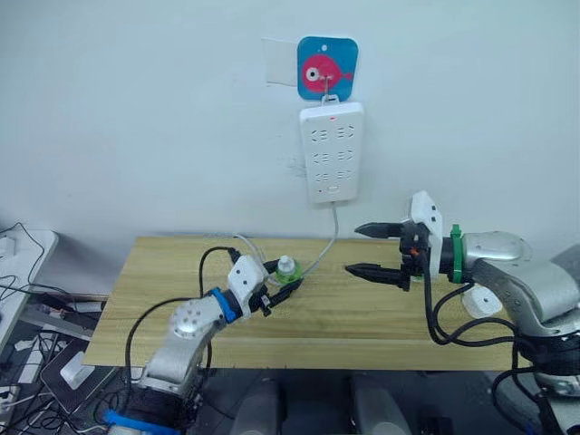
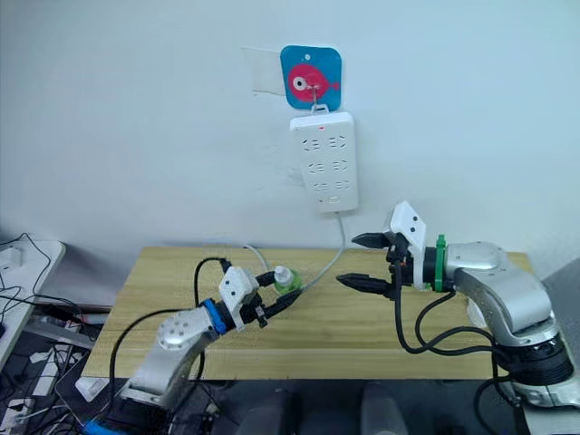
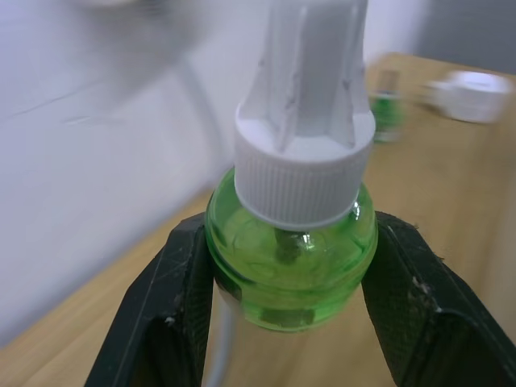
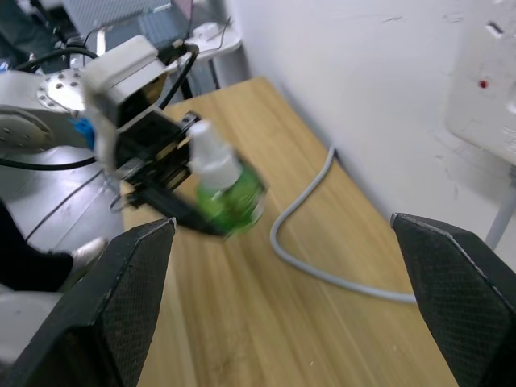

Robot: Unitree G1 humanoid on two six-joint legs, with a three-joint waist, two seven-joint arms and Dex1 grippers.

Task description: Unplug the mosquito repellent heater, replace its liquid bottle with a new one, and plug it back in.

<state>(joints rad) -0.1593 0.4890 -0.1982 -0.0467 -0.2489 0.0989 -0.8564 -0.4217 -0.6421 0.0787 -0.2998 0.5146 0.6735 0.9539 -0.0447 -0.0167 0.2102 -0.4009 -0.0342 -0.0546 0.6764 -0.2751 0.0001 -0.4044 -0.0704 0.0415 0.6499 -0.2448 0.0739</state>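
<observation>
A green liquid bottle point(image 1: 287, 269) with a white ribbed cap is held up above the table's middle. My left gripper point(image 1: 279, 288) is shut on its round body, one black finger point(image 3: 169, 314) pressing each side. My right gripper point(image 1: 355, 249) hovers open above the table's middle right, pointing toward the bottle, with nothing between its fingers. The white mosquito repellent heater point(image 1: 480, 304) lies on the table at the right, partly hidden under my right arm. In the left wrist view a second small green bottle point(image 3: 387, 109) stands beside the heater point(image 3: 472, 95).
A white power strip point(image 1: 333, 149) hangs on the wall from a blue fish hook point(image 1: 326, 65). Its grey cable point(image 1: 326, 240) drops to the wooden table point(image 1: 181, 263) behind the bottle. Cables and boxes lie on the floor at the left.
</observation>
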